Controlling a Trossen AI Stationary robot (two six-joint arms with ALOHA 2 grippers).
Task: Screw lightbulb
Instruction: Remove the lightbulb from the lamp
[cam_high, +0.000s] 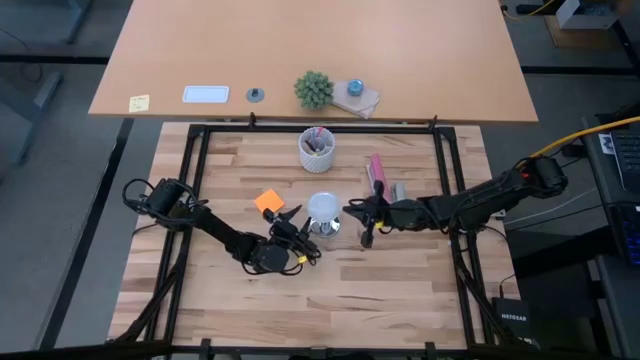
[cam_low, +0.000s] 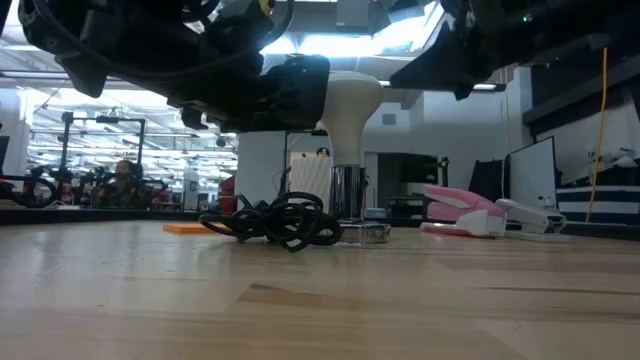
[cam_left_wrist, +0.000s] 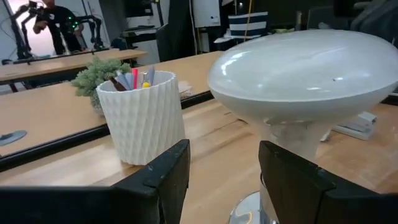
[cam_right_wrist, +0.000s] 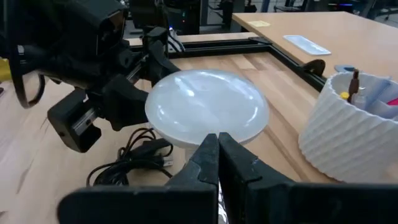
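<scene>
A small white funnel-shaped lightbulb (cam_high: 323, 208) stands upright at mid-table, wide rounded end up and narrow greyish base down in a round silvery fitting (cam_low: 347, 193) whose black cord (cam_low: 277, 220) lies coiled beside it. The left gripper (cam_high: 300, 232) sits just beside the bulb, its fingers (cam_left_wrist: 160, 177) spread apart and close to the neck without clearly pressing on it. The right gripper (cam_high: 356, 213) waits close on the bulb's other side, its dark fingers (cam_right_wrist: 214, 163) pinched together on nothing. A white ribbed cup of pens (cam_high: 318, 148) stands behind. The bulb looks light, smooth, slippery and fragile; it is probably best held around the wide dome, with gentle, even pressure while turning
</scene>
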